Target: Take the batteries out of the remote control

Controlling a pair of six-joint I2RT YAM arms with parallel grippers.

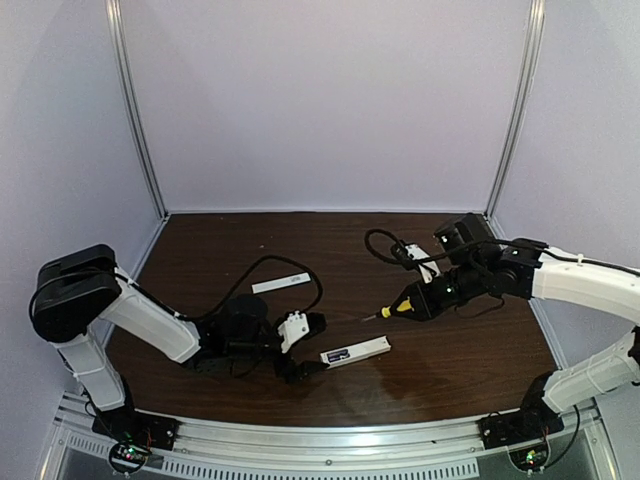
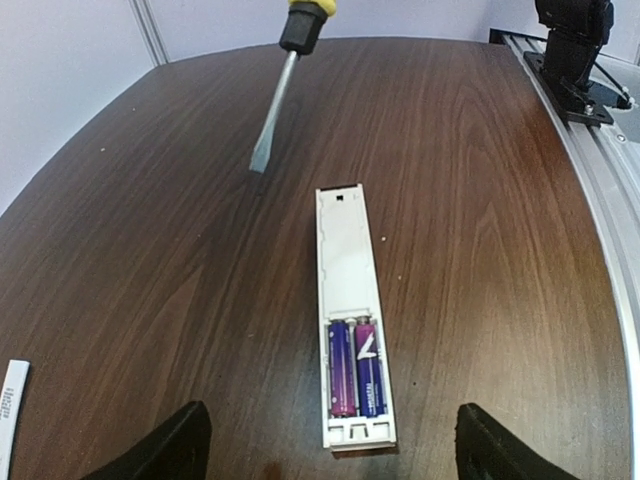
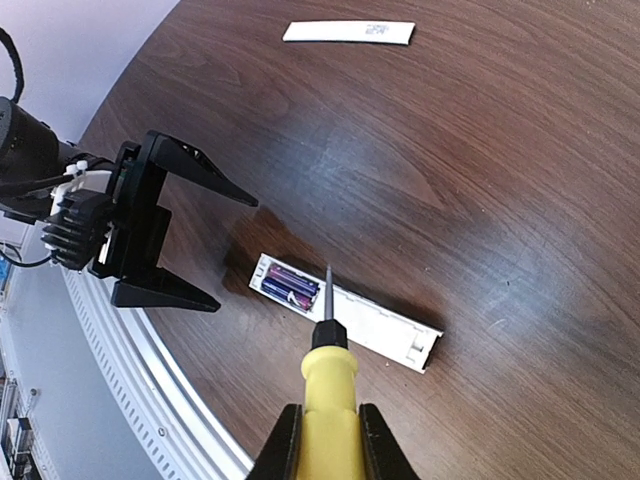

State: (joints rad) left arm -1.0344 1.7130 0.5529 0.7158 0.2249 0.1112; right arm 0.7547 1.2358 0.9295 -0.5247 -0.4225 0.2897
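The white remote control (image 1: 362, 351) lies back-up on the table, its compartment open. Two purple batteries (image 2: 356, 368) sit side by side inside it, also seen in the right wrist view (image 3: 290, 285). My left gripper (image 1: 318, 345) is open and empty, its fingers (image 2: 185, 445) spread on either side of the remote's battery end (image 2: 348, 250) without touching it. My right gripper (image 3: 330, 440) is shut on the yellow-handled screwdriver (image 3: 330, 375). It holds the screwdriver above the table, blade tip (image 2: 260, 160) near the remote's middle.
The thin white cover strip (image 1: 281, 284) lies apart on the table behind the left gripper, also in the right wrist view (image 3: 348, 32). The metal rail (image 1: 330, 430) runs along the near table edge. Black cables (image 1: 385, 250) trail from both arms.
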